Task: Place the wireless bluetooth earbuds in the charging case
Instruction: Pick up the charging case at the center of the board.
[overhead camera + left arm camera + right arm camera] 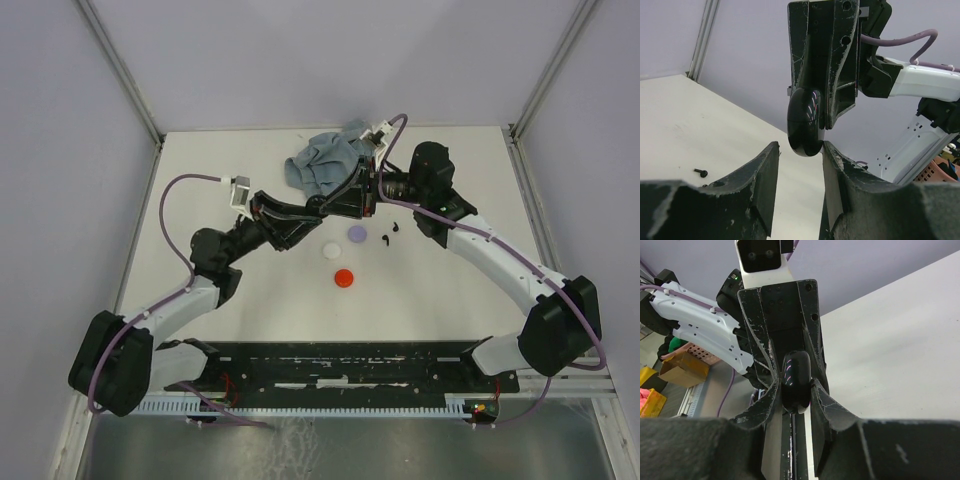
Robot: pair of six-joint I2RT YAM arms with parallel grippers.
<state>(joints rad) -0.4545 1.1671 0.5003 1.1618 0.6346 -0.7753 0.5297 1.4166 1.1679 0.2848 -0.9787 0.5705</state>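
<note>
Well, from my console the glossy black oval charging case [804,120] hangs in the air between the two arms, above the far middle of the white table [430,300]. The right gripper [795,387] has hold of it: its black fingers [827,405] are drawn in close and press on both sides of the case. The left gripper [800,146] meets it from the opposite end with its jaws partly apart, straddling the rounded tip. One of its fingers [837,165] touches the case's side or very nearly does, and I can see a sliver of daylight between the other finger [762,170] and the shell, so I read no clamp on that side. The small black curved earbuds [390,233] lie loose on the table near the right arm's wrist, two pieces just beside each other, neither in the case nor touched by any finger. Near them sit three coin-like round discs: a lilac one [355,233], a white one [330,250] and a red one [344,277]. A crumpled blue-grey cloth [320,165] lies behind the grippers.
</note>
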